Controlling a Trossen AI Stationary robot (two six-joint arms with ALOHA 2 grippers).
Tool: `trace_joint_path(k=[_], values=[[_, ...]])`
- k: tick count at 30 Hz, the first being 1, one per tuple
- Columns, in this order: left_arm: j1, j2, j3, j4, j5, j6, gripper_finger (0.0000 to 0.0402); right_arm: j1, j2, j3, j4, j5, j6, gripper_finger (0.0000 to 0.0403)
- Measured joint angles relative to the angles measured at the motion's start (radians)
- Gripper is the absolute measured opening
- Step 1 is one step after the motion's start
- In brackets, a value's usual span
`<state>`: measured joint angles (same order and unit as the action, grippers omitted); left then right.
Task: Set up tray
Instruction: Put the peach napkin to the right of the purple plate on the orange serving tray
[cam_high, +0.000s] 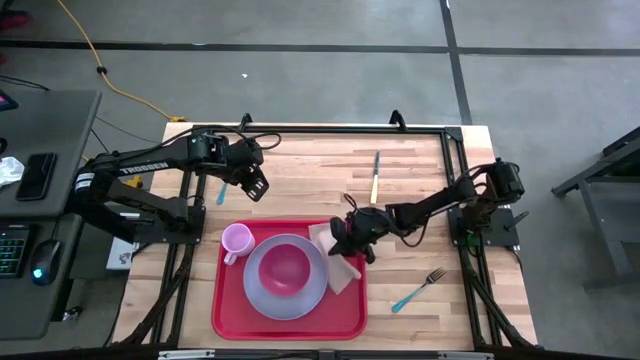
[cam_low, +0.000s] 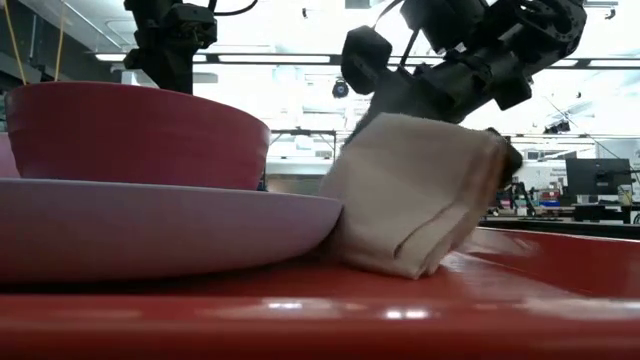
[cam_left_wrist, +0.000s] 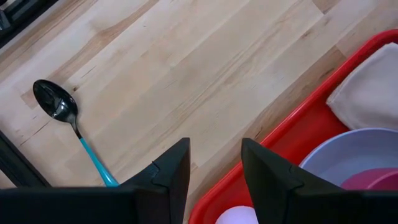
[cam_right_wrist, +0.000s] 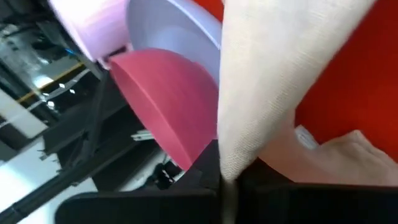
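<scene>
The red tray lies at the table's near middle. It carries a lavender plate with a magenta bowl on it, and a pink cup beside the plate. A folded beige napkin is on the tray's right part. My right gripper is at the napkin's far end, shut on it. My left gripper hovers open over the wood just beyond the tray's far left corner, with nothing between its fingers. My right gripper pinches the folded napkin by its raised edge between its two fingers, slanting down from the table's far right. Several layers show at the fold. The napkin is tilted. Its lower end rests on the tray against the plate's rim.
A teal-handled spoon lies on the wood left of my left gripper and also shows in the left wrist view. A yellow-handled knife lies at the far middle. A teal-handled fork lies right of the tray. Bare wood surrounds them.
</scene>
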<state>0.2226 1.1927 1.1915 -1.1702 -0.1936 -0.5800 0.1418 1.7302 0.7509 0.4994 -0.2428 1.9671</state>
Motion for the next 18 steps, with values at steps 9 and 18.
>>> trace_joint_path(k=[9,18], values=[[0.000,0.000,0.000,0.000,0.000,0.000,0.0175,0.007,0.000,0.000,-0.212,-0.108,-0.066,0.0000],[0.000,0.000,0.000,0.001,0.001,0.000,0.0175,0.028,0.000,0.000,-0.286,-0.160,-0.093,0.0000]])
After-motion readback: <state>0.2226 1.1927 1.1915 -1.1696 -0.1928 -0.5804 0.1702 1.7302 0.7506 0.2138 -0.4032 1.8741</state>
